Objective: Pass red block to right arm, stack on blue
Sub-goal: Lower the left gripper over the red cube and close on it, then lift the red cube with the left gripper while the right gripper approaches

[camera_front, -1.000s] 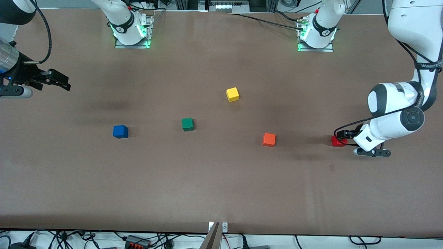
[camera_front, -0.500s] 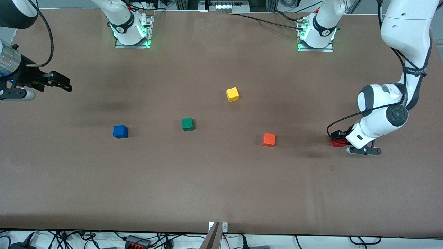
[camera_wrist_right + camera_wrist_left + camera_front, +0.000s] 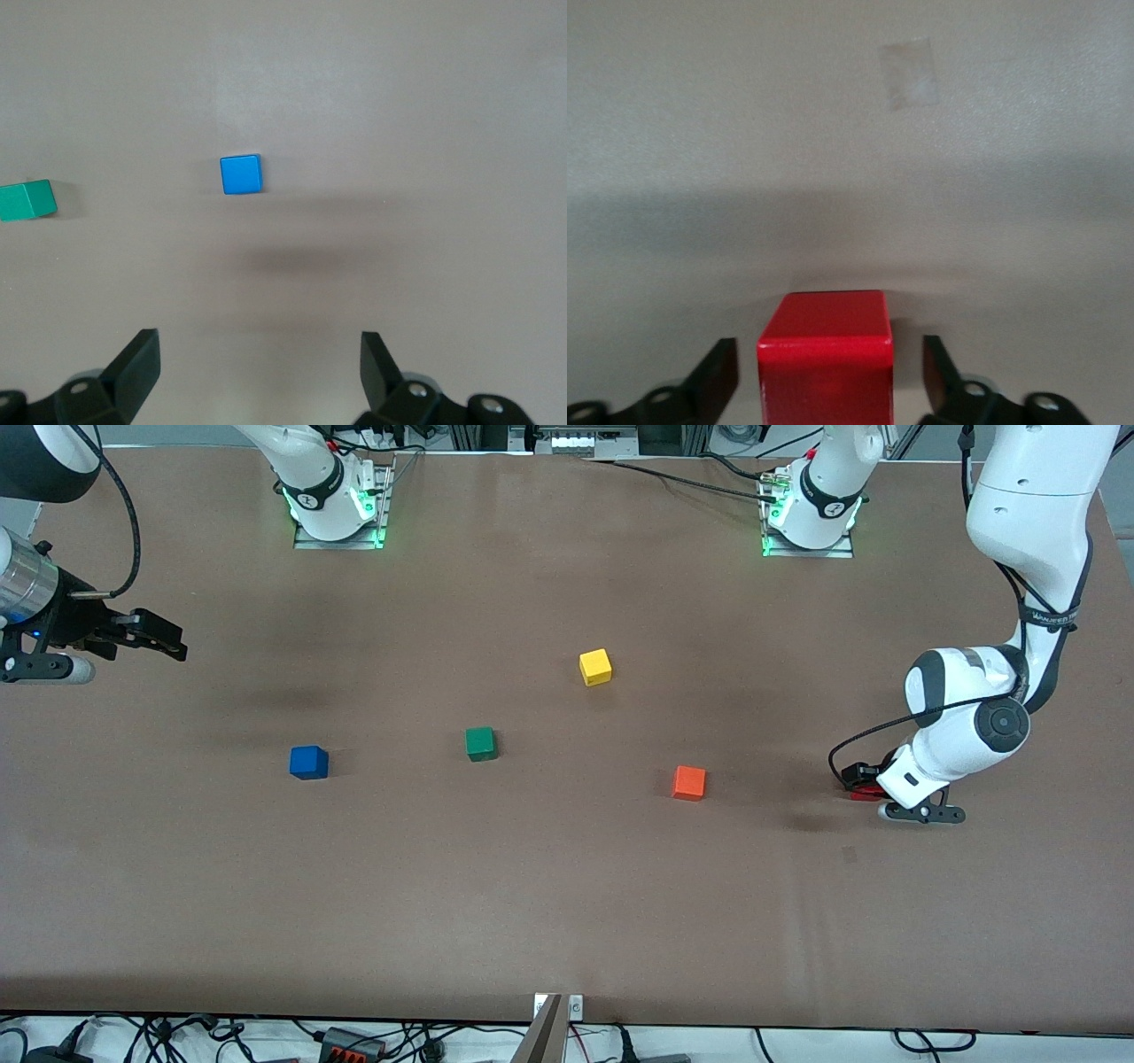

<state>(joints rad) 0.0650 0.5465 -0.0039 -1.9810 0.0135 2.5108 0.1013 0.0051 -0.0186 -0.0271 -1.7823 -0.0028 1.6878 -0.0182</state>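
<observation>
The red block (image 3: 866,794) sits on the table at the left arm's end, mostly hidden under my left gripper (image 3: 861,781). In the left wrist view the red block (image 3: 826,354) stands between my left gripper's (image 3: 828,382) open fingers (image 3: 716,376), with a gap on each side. The blue cube (image 3: 308,762) sits toward the right arm's end and also shows in the right wrist view (image 3: 240,174). My right gripper (image 3: 158,638) hangs open and empty over the table's edge at the right arm's end; in the right wrist view my right gripper (image 3: 257,376) holds nothing.
A green cube (image 3: 480,743), a yellow cube (image 3: 595,667) and an orange cube (image 3: 688,782) lie across the middle of the brown table (image 3: 567,903). The green cube also shows in the right wrist view (image 3: 27,199). A small tape patch (image 3: 908,73) lies near the red block.
My left arm has moved down and its gripper now straddles and covers the red block. My right gripper has hardly moved.
</observation>
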